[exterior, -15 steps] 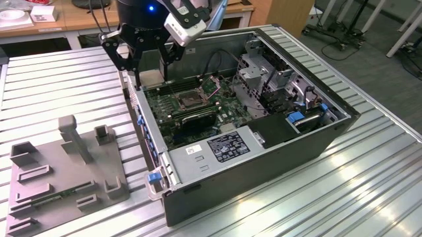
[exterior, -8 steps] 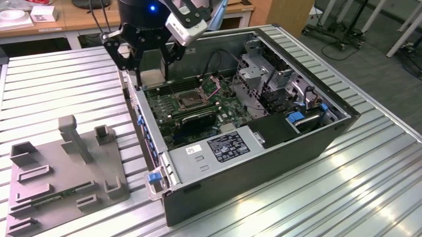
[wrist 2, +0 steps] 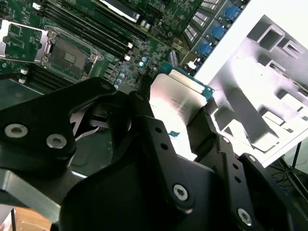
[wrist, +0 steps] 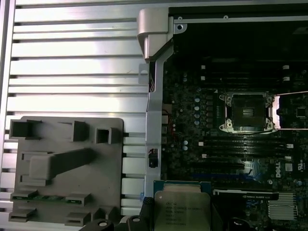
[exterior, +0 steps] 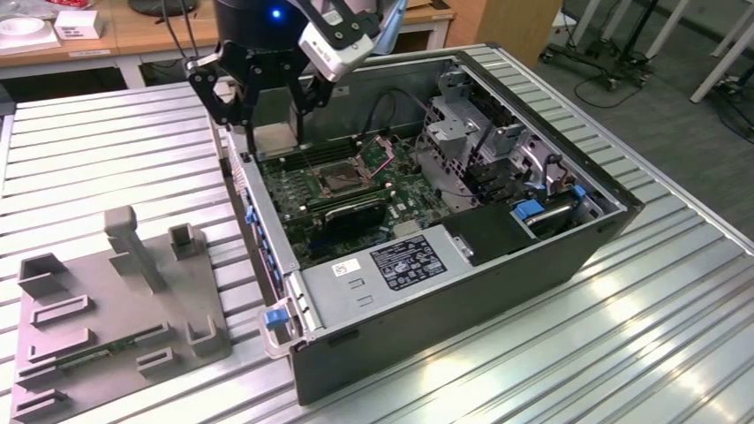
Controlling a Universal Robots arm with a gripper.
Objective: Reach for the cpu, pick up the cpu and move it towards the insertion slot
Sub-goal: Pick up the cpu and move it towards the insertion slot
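**CPU held above the open computer case**

In the exterior view the gripper (exterior: 274, 110) hangs at the upper middle of the frame, over the edge of the open computer case (exterior: 471, 291), its fingers clamped on the cpu (exterior: 275, 132). The second wrist view shows the chip (wrist 2: 175, 108) pinched between the black fingers (wrist 2: 154, 139), silvery face towards the camera. In the first wrist view it sits at the bottom centre of the frame (wrist: 182, 209).

The insertion slot (exterior: 342, 179) lies on the green motherboard (exterior: 295, 208), just below and to the right of the gripper in the exterior view; its silvery frame is at centre right in the first wrist view (wrist: 245, 112).

The grey plastic tray (exterior: 112, 344) lies on the ribbed metal table (exterior: 106, 150) at the exterior view's lower left, with a green memory stick (exterior: 101, 349) in it.
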